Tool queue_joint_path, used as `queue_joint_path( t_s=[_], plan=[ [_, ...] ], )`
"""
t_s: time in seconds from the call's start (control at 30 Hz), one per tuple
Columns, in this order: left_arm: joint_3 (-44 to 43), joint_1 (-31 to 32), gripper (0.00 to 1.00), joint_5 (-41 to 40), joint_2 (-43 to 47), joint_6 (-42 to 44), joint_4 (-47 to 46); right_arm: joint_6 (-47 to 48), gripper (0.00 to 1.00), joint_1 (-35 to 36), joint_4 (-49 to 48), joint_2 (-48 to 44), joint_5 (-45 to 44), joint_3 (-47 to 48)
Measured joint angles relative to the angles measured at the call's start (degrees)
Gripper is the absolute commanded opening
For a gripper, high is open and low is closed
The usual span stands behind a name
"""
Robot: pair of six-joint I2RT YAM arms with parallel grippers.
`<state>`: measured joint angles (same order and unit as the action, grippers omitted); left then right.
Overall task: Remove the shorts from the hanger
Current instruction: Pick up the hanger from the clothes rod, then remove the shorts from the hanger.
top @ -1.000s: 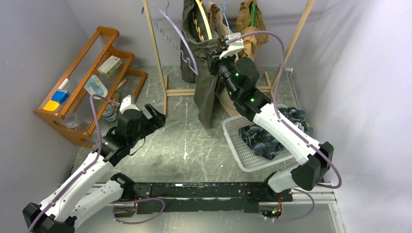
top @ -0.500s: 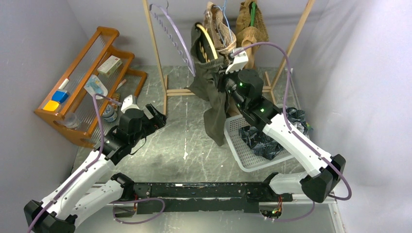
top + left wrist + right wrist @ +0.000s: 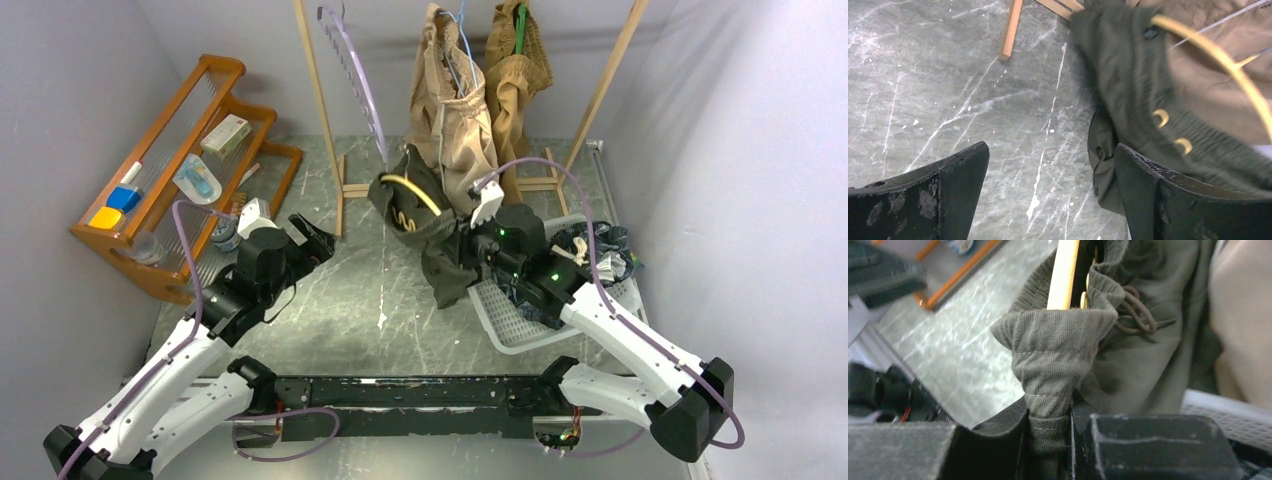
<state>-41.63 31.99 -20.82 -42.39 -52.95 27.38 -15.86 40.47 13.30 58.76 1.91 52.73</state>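
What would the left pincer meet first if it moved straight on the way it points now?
Most likely the bare table, since the open left pincer tilts down at it; the olive shorts lie just to the right. Depth is unclear.

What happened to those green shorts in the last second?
The right gripper, shut on the olive shorts, pulled them down off the rack toward the white basket; the yellow hanger came along in the waistband. Nothing was let go. The left gripper stayed open over the table, the beige shorts and tan shorts stayed hanging, and the navy shorts stayed in the basket.
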Motion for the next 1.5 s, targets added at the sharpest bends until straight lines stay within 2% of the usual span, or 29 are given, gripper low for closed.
queue_joint_path(
  t_s=[0.2,0.4,0.67,0.93,1.13,1.2,1.27,1.43,1.5],
  plan=[
    [0.0,0.0,0.99,-1.4,0.5,-1.9,0.5,-0.6,0.0,0.0,-0.2,-3.4,10.2,-9.0],
    [0.0,0.0,1.0,-2.3,0.6,-3.5,1.4,0.0,0.0,-0.1,-4.6,-7.2,20.7,-14.2],
    [0.0,0.0,0.95,-2.3,1.8,-4.4,1.4,0.4,0.0,0.0,-10.9,-1.7,32.9,-14.4],
    [1.6,0.0,0.92,0.1,5.7,-1.9,-0.7,0.2,0.0,0.2,-16.4,5.7,34.6,-12.9],
    [6.1,0.0,0.92,8.4,7.2,7.4,-10.8,-0.1,0.0,0.9,-18.3,8.8,35.9,-11.0],
    [6.1,0.0,0.91,11.2,5.4,10.6,-13.2,-0.3,0.0,0.9,-18.7,9.0,36.6,-10.7],
    [5.6,0.0,0.86,12.5,3.5,12.6,-14.2,-0.5,0.0,1.1,-18.9,9.4,37.6,-10.2],
    [0.9,0.0,0.76,13.1,-3.2,16.3,-13.1,-0.7,0.0,1.2,-19.0,9.9,38.1,-9.4],
    [-0.6,0.0,0.76,13.1,-4.8,17.4,-12.5,-0.9,0.0,1.2,-19.2,9.9,37.8,-9.4]
  ],
)
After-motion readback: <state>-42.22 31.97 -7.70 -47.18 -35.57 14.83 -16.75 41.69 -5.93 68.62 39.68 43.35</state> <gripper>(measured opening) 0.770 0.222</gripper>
